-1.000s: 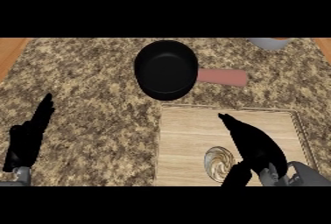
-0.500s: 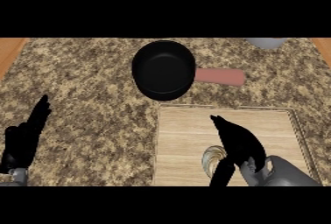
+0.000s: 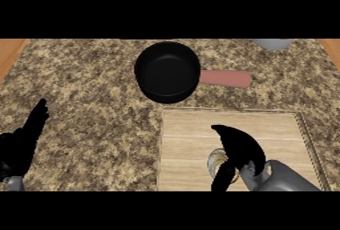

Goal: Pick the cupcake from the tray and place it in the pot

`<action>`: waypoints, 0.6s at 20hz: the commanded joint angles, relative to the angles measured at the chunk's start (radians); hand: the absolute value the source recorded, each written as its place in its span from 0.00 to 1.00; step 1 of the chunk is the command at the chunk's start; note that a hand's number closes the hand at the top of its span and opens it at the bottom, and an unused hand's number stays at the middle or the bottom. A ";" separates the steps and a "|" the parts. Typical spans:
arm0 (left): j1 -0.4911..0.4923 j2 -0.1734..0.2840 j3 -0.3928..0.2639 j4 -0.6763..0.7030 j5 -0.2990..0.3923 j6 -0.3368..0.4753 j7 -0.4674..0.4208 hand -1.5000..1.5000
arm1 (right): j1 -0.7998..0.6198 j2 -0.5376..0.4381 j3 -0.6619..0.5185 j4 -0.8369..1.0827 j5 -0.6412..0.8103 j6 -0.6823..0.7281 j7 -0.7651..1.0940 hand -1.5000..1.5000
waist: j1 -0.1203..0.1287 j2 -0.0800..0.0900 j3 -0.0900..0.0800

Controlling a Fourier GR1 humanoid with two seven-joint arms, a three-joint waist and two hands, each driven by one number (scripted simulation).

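- Seen from above: speckled granite counter (image 3: 86, 90) filling most of the view, with a strip of wood along the left and right edges.
- Pale wooden tray (image 3: 192, 134) with a raised rim, lying at lower right of the counter.
- Cupcake (image 3: 216, 162) sitting on the tray near its lower edge, only a pale, rounded sliver showing; the rest hidden behind the hand.
- Right hand (image 3: 239, 148) directly over the cupcake, fingers pointing up the view and slightly curved, thumb (image 3: 224, 177) dropped down on the cupcake's near side.
- Fingers and thumb set apart, bracketing the cupcake rather than clamped on it; contact impossible to confirm, since the hand covers the meeting point.
- Likely reason for that pose: lined up from above so as to close around the cupcake for the pick. Cupcake not yet lifted.
- Black pot (image 3: 167, 71), round and open-topped, standing on the counter just beyond the tray's far edge, its reddish handle (image 3: 225, 78) sticking out to the right.
- Left hand (image 3: 23, 141) resting at the lower left, fingers straight and together, pointing up, holding nothing.
- Grey object (image 3: 272, 43) at the far right edge, mostly cut off, well apart from the pot.
- Between tray and pot: only the tray's rim and the bare stone; the handle lies just right of a straight path.
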 commanded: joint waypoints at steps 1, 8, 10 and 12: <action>-0.022 -0.018 0.004 0.013 -0.006 -0.004 0.014 0.50 | -0.049 0.058 0.006 0.031 0.001 0.098 0.162 1.00 | 0.000 0.002 0.001; 0.057 0.004 0.028 -0.098 -0.007 -0.036 0.030 0.50 | -0.023 0.080 -0.013 -0.017 0.068 0.102 0.152 1.00 | 0.004 -0.001 0.001; -0.014 -0.018 0.020 -0.036 -0.026 -0.020 0.056 0.50 | -0.024 0.070 -0.037 0.024 0.061 0.131 0.111 1.00 | -0.002 0.002 0.001; -0.010 -0.039 0.005 -0.056 -0.043 -0.010 0.065 0.50 | -0.013 0.087 -0.027 0.019 0.094 0.127 0.105 1.00 | -0.002 0.001 0.001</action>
